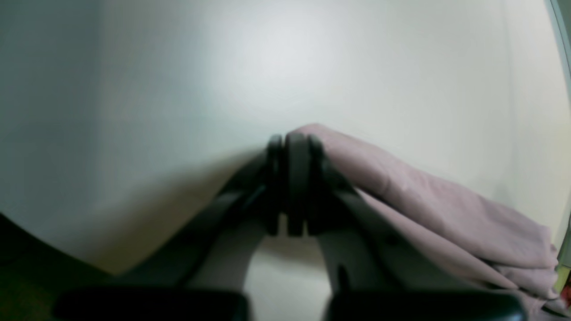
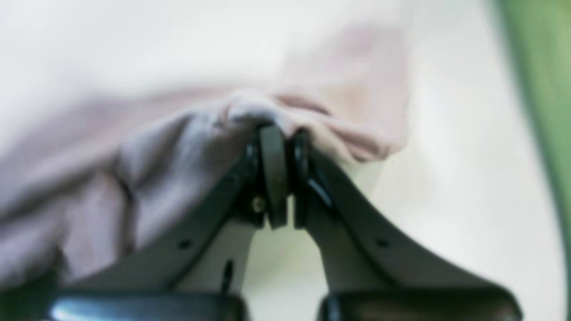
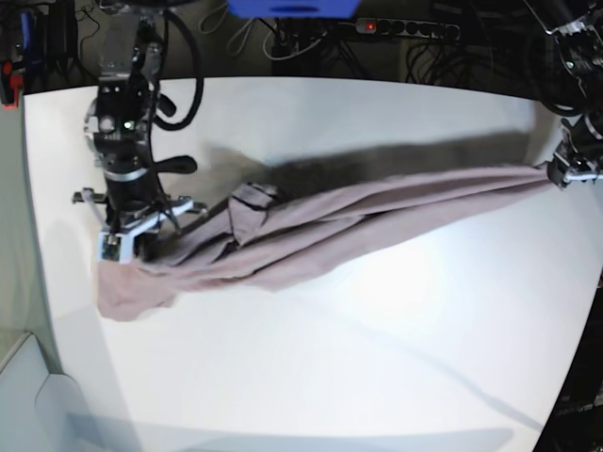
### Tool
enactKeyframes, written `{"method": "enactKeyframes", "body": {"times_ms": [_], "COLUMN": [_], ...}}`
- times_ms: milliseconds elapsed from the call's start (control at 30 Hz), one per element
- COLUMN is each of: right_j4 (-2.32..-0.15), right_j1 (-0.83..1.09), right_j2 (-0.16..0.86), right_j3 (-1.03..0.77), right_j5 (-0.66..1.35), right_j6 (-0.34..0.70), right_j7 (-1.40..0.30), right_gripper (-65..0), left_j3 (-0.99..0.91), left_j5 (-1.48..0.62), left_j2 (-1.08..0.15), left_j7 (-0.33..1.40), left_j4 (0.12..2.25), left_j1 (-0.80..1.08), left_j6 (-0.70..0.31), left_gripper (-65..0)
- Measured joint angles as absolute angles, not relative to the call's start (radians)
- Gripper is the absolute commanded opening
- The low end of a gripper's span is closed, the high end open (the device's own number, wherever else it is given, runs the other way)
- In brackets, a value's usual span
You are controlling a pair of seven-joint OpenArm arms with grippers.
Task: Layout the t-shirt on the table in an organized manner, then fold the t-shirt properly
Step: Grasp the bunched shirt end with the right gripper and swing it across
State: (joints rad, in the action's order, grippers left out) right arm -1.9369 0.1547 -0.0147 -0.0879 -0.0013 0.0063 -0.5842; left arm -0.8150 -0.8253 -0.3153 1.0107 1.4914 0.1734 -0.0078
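Here the left gripper (image 1: pixel 290 147) is clamped on one end of the t-shirt (image 3: pixel 358 221), and the right gripper (image 2: pixel 283 136) is pinched shut on a bunched fold at the other end. Held well apart, they stretch the cloth into a long twisted band above the worktop (image 3: pixel 377 358), probably to pull it straight before laying it flat.

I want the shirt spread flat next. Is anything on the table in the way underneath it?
Nothing visible. The t-shirt is stretched between the left gripper and right gripper, and the table around it shows only bare white surface.
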Motion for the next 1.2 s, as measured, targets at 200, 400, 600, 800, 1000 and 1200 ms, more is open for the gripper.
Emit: {"method": "enactKeyframes", "body": {"times_ms": [200, 400, 600, 800, 1000, 1200], "right_j4": [-1.971, -1.954, -1.887, -1.756, -1.654, -1.653], "right_j1": [0.068, -0.092, -0.307, -0.462, -0.551, -0.649], "right_j2": [0.051, 0.053, 0.086, 0.099, 0.062, 0.031], "right_j3": [-0.128, -0.167, -0.163, -0.161, -0.091, -0.039], "right_j5": [-0.002, -0.004, 0.0, 0.007, 0.001, 0.001], "right_j6": [0.007, 0.007, 0.013, 0.015, 0.015, 0.015], "right_j7": [-0.59, -0.633, -0.748, -0.77, -0.776, -0.776], "right_gripper": [-65.0, -65.0, -65.0, -65.0, -65.0, -65.0], "left_j3": [-0.817, -0.825, -0.893, -0.898, -0.9, -0.953], "left_j5": [-0.826, -0.824, -0.831, -0.839, -0.833, -0.835], "left_j2": [-0.316, -0.315, -0.337, -0.412, -0.463, -0.501], "left_j7": [1.013, 1.013, 1.024, 1.018, 1.021, 1.022], "left_j4": [1.492, 1.492, 1.492, 1.49, 1.486, 1.492], "left_j1": [0.165, 0.133, 0.084, 0.028, -0.046, -0.083], "left_j6": [-0.008, -0.007, -0.008, -0.011, -0.009, -0.009], "left_gripper": [-64.7, -64.7, -64.7, -64.7, -64.7, -64.7]}}
